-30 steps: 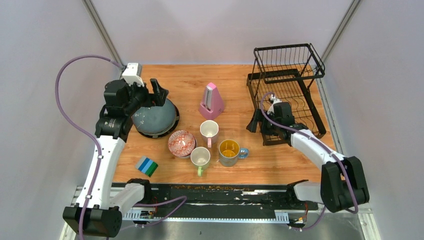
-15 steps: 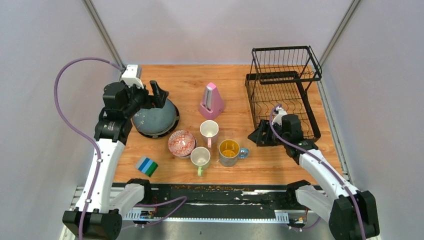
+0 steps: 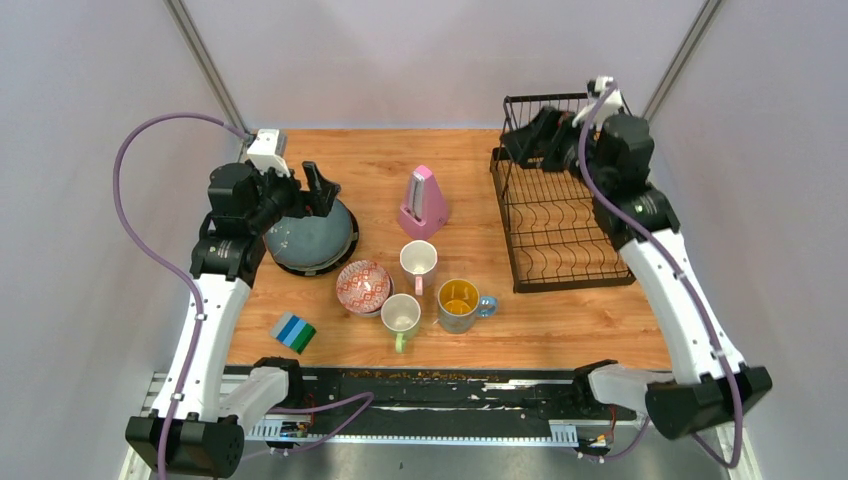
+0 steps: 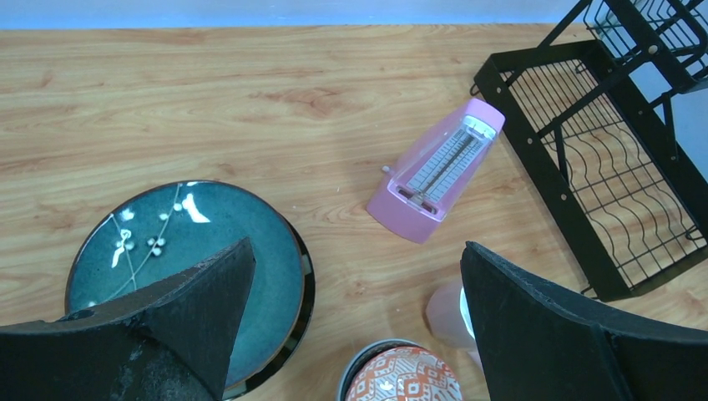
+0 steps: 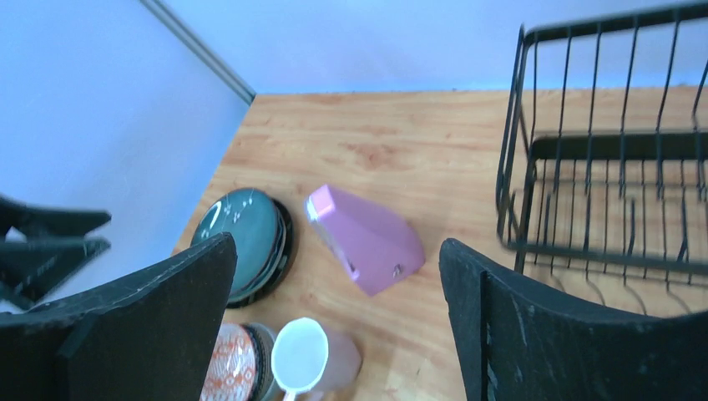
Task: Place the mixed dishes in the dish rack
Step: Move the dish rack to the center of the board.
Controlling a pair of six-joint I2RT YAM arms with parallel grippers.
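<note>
Pale walls [image 3: 420, 60] are enclosing the wooden surface [image 3: 500, 330]. Left end effector [image 4: 355, 267] is hovering wide open, holding nothing, over stacked blue-grey plates [image 3: 312, 240]. Red-patterned bowl [image 3: 363, 285] and three mugs [image 3: 401, 316] are sitting mid-surface. Right end effector [image 5: 338, 246] is gaping, empty, above the far end of the black wire dish rack [image 3: 565, 235].

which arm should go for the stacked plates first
Left: the left pincer, open, hovers over the stacked blue-grey plates. The right pincer is up at the far end of the black wire dish rack, away from them.
</note>
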